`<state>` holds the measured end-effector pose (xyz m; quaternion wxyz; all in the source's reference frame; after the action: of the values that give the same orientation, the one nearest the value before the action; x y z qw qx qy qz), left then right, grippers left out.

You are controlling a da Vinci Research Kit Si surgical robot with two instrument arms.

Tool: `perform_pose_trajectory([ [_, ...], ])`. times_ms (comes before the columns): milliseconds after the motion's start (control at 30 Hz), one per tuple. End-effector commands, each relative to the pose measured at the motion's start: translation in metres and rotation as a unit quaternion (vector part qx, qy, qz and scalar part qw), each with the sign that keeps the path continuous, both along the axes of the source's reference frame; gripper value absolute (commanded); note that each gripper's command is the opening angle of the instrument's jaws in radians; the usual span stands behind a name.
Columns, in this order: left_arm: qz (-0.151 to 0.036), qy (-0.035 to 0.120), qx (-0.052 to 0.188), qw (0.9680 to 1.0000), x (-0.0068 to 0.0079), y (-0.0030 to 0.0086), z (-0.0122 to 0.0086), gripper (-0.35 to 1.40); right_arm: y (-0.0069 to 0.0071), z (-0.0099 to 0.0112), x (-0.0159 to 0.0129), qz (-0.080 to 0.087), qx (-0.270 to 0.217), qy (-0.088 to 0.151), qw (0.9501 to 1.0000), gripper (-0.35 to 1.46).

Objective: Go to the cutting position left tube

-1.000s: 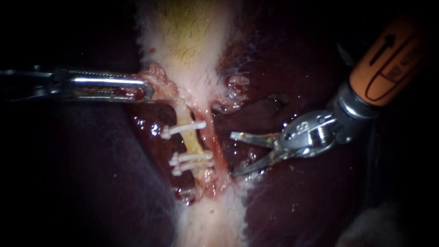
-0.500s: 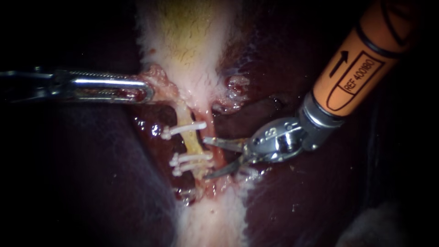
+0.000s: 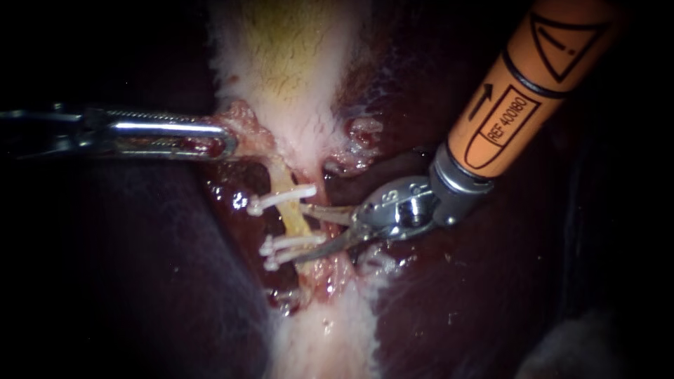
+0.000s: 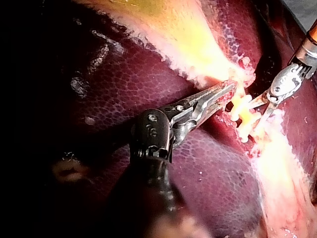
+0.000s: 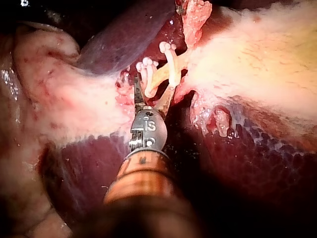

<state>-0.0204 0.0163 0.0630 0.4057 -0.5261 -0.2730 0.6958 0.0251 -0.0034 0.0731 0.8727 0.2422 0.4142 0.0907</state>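
Covering most of the field: liver [image 3: 140, 281], dark maroon and wet, carrying everything else. Gallbladder [image 3: 288, 63] is pale w/ a yellow centre and lies down the middle of the liver surface, narrowing to a ragged pink neck.

Right instrument [image 3: 303, 233] has an orange shaft and a steel wrist, w/ two thin blades at the tip. Blades are parted in a moderate V, gripping nothing. They reach across a pinker tube [image 3: 320, 184], and their tips arrive at the left tube [image 3: 293, 219], one tip to each side of its bare stretch. Can't tell whether either blade actually touches it.

Left instrument [image 3: 226, 140] has long slim jaws, closed down on a lump of tissue at the gallbladder neck's edge, on the side away from the right instr. Left wrist view confirms it: jaws nearly together, tissue pinched at the tip.

Left tube is yellowish and thin. It runs from the gallbladder neck toward a pale tissue band [image 3: 323, 337] further down the liver surface, just beside the pinker tube.

Clips are white and sit crosswise on the left tube. Single clip [image 3: 281, 198] is nearer the neck, and a pair of clips [image 3: 291, 245] sits close together further along. Bare tube shows between single and pair.
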Motion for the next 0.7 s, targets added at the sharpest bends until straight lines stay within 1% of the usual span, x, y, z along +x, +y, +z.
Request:
perform_pose_trajectory([
  [33, 0.000, 0.000, 0.000, 1.0000, 0.0000, 0.0000, 0.0000, -0.35, 0.0001, 0.0001, 0.0002, 0.001, 0.000, 0.001, 1.0000, 1.43],
  [100, 0.000, 0.000, 0.000, 1.0000, 0.0000, 0.0000, 0.0000, -0.35, 0.0002, 0.0002, 0.0004, 0.003, 0.004, 0.004, 1.0000, 1.43],
  [133, -0.001, 0.001, 0.000, 1.0000, 0.0000, 0.0000, 0.0000, -0.35, 0.0003, 0.0002, 0.0005, 0.005, 0.009, 0.011, 0.9999, 1.43],
  [167, -0.001, 0.001, 0.000, 1.0000, 0.0000, 0.0000, 0.0000, -0.35, 0.0003, 0.0002, 0.0007, 0.007, 0.019, 0.023, 0.9995, 1.43],
  [200, -0.001, 0.001, 0.000, 1.0000, 0.0000, 0.0000, 0.0000, -0.35, 0.0003, 0.0001, 0.0008, 0.002, 0.032, 0.035, 0.9989, 1.43],
  [267, -0.001, 0.001, 0.000, 1.0000, 0.0000, 0.0000, 0.0000, -0.35, 0.0001, -0.0002, 0.0010, 0.000, 0.050, 0.053, 0.9973, 1.43],
  [400, -0.001, 0.001, 0.000, 1.0000, 0.0000, 0.0000, 0.0000, -0.35, -0.0006, -0.0011, 0.0014, -0.013, 0.067, 0.078, 0.9946, 1.41],
  [533, -0.001, 0.001, 0.000, 1.0000, 0.0000, 0.0000, 0.0001, -0.35, -0.0013, -0.0020, 0.0020, -0.022, 0.071, 0.093, 0.9929, 1.38],
  [700, -0.001, 0.001, 0.000, 1.0000, 0.0000, 0.0000, 0.0001, -0.35, -0.0015, -0.0026, 0.0030, -0.022, 0.078, 0.107, 0.9909, 1.38],
])
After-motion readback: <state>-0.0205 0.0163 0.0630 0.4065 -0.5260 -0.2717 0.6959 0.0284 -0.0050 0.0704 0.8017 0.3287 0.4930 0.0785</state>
